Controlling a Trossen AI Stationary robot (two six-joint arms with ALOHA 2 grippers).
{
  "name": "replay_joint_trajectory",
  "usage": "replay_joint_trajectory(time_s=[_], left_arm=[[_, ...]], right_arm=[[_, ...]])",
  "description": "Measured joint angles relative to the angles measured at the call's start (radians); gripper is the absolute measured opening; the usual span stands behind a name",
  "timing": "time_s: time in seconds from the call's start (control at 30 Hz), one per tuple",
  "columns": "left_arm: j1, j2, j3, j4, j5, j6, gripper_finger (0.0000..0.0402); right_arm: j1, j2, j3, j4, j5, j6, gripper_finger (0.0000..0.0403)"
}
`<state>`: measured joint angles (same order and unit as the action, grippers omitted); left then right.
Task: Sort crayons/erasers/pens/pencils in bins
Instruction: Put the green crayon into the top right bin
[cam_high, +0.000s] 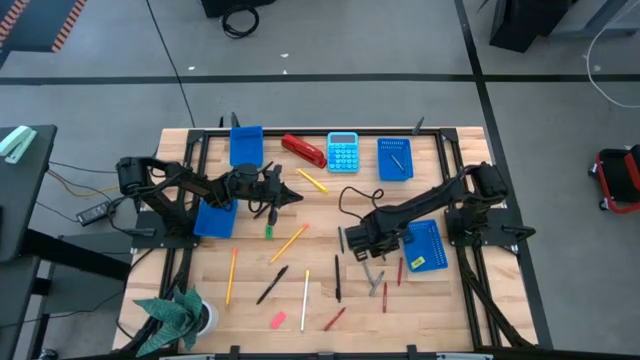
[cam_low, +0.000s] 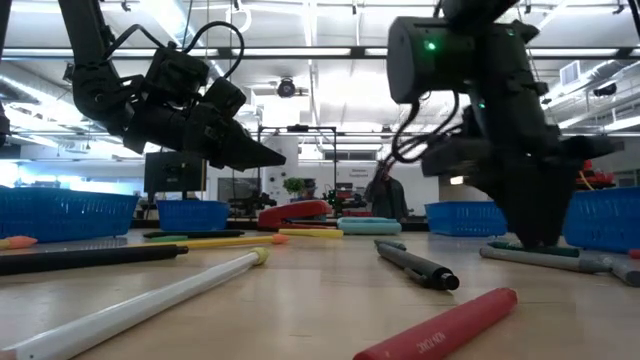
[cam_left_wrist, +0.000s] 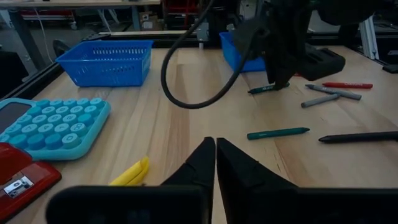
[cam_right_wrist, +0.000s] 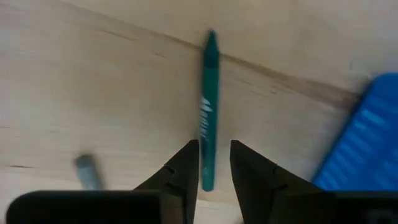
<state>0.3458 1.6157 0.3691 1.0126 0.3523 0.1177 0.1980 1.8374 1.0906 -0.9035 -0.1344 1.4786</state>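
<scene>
Pale wooden worktop (cam_high: 250, 320) is carrying scattered sticks and blue perforated plastic bins (cam_high: 246, 145); left gripper (cam_high: 297, 197) is hovering closed and empty near the back edge; right gripper (cam_right_wrist: 214, 163) is straddling a green crayon (cam_right_wrist: 208, 106) mid-worktop, fingers part-open, beside the right-hand bin.

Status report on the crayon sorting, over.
Right gripper down, fingers straddling green crayon on the table, closing. Left gripper shut, empty, hovering. Nothing blocking.

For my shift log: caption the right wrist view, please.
Right gripper straddles one end of a green crayon lying on the wooden table, blue bin beside it.
</scene>
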Motion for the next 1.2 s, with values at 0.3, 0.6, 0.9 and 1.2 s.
replay_joint_trajectory(time_s=[0.3, 0.6, 0.9, 1.2], left_arm=[[0.000, 0.000, 0.000, -0.001, 0.000, 0.000, 0.0022], [0.000, 0.000, 0.000, 0.005, 0.000, -0.001, 0.0022], [0.000, 0.000, 0.000, 0.009, 0.000, -0.002, 0.0022], [-0.003, 0.000, 0.000, 0.109, 0.031, -0.160, 0.0032]], right_arm=[[0.028, -0.003, -0.016, 0.030, 0.025, 0.029, 0.0085], [0.028, -0.003, -0.016, 0.037, 0.056, 0.017, 0.0028], [0.027, -0.077, -0.016, 0.048, 0.154, 0.011, 0.0028], [0.027, -0.270, 0.032, 0.100, 0.523, -0.150, 0.0028]])
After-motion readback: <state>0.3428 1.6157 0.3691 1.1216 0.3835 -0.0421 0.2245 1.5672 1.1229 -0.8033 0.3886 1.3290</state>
